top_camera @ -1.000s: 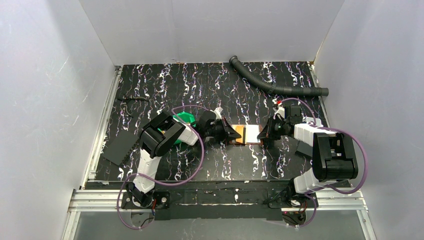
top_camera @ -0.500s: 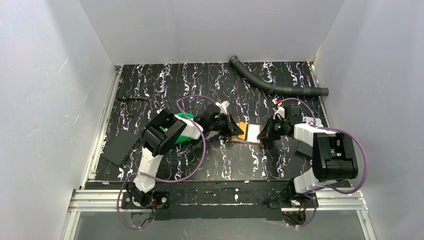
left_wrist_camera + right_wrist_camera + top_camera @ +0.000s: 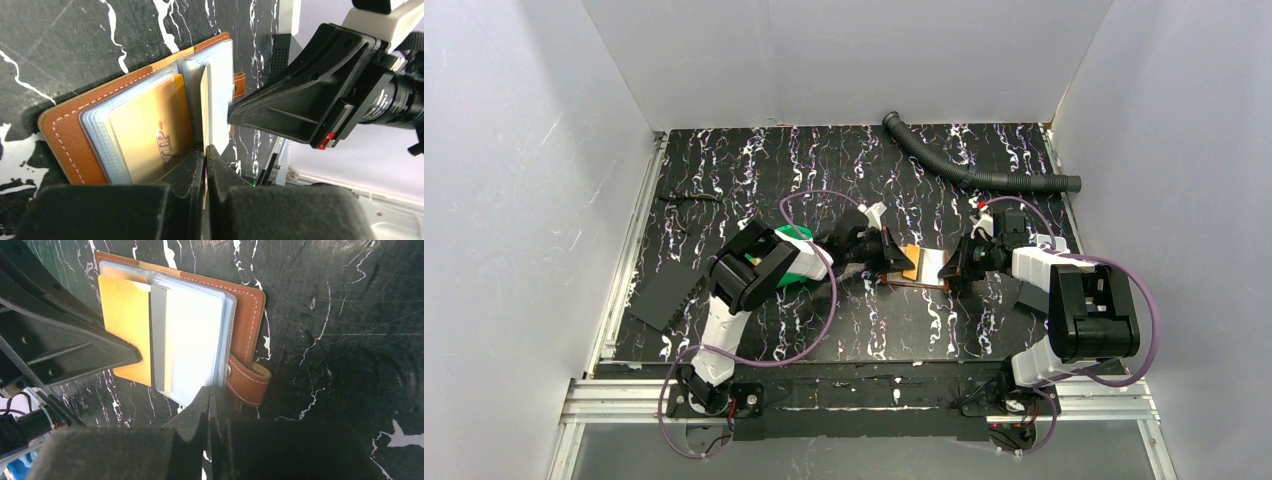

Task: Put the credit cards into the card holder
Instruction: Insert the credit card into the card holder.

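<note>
The card holder (image 3: 922,267) lies open mid-table, brown leather (image 3: 59,131) with clear pocket pages. A yellow card marked VIP (image 3: 150,131) sits in its left pocket. My left gripper (image 3: 205,147) is shut on a thin yellowish credit card (image 3: 204,100) held on edge over the holder's middle fold. My right gripper (image 3: 208,389) is shut on the near edge of the holder's clear pocket page (image 3: 195,330), next to the snap tab (image 3: 248,381). From above, the left gripper (image 3: 892,262) and right gripper (image 3: 952,268) face each other across the holder.
A green bin (image 3: 799,252) sits under the left arm. A flat black sheet (image 3: 664,293) lies at the left, a grey plate (image 3: 1029,297) by the right arm. A corrugated hose (image 3: 964,170) runs along the back right. White walls enclose the table.
My left gripper has moved only a little with its card, still over the open holder. The right gripper has stayed on the holder's edge.
</note>
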{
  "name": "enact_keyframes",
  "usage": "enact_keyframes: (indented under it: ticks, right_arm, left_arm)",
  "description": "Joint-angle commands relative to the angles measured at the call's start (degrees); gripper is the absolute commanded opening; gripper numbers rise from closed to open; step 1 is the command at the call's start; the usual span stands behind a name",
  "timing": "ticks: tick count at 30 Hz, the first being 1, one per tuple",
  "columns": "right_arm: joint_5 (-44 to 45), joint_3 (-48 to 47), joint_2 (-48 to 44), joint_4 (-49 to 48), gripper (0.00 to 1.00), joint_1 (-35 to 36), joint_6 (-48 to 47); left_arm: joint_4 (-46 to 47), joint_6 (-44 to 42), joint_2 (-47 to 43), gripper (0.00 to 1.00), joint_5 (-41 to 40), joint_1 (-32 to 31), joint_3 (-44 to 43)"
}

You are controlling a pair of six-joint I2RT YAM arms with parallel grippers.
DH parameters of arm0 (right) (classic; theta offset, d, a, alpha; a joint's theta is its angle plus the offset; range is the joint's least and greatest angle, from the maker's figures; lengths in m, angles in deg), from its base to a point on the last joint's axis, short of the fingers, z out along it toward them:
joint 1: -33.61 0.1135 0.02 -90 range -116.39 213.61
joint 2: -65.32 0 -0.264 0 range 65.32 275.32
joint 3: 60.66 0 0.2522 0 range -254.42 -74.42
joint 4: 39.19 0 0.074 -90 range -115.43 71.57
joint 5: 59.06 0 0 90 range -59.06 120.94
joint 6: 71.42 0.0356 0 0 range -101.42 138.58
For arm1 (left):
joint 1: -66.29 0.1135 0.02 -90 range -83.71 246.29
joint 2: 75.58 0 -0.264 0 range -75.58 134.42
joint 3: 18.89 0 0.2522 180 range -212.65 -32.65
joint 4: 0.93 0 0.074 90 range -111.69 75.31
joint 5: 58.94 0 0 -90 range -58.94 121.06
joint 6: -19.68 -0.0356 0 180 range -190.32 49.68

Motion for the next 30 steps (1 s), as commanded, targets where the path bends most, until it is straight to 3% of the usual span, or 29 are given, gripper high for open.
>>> enact_keyframes:
  ticks: [1,3,5,7,12,18,25,30]
  right_arm:
    - [-1.04,0.86,0.14,-0.49,0.08,0.28,0.88]
    - [-1.1,0.85,0.05,-0.47,0.08,0.28,0.89]
    - [-1.04,0.82,0.0,-0.23,0.08,0.26,0.67]
    - [-1.01,0.76,-0.1,0.07,0.08,0.29,0.41]
    - [-0.91,0.81,-0.59,0.69,0.08,0.29,-0.27]
    - [-0.23,0.51,-1.82,1.65,0.08,0.29,-0.76]
    - [-0.77,0.84,-1.2,0.64,0.08,0.29,-0.29]
    - [-1.76,0.79,-1.18,-0.45,0.08,0.29,0.81]
  left_arm:
    - [-1.17,6.18,-0.85,0.0,-3.94,-1.12,1.51]
    - [-1.29,7.68,-1.03,0.05,-3.28,-1.18,1.41]
    - [-2.54,8.52,-1.73,0.23,-3.1,-1.11,1.39]
    - [-6.04,7.43,-2.77,0.34,-3.27,-1.07,0.68]
    - [-22.49,1.49,-5.38,0.45,-5.62,-1.13,-4.1]
    - [-41.92,-5.98,-5.52,0.5,-11.58,-2.06,-11.93]
    - [-45.93,-6.84,-2.47,0.42,-12.33,-3.07,-17.12]
    - [-50.22,-7.9,0.05,0.43,-13.47,-4.8,-22.25]
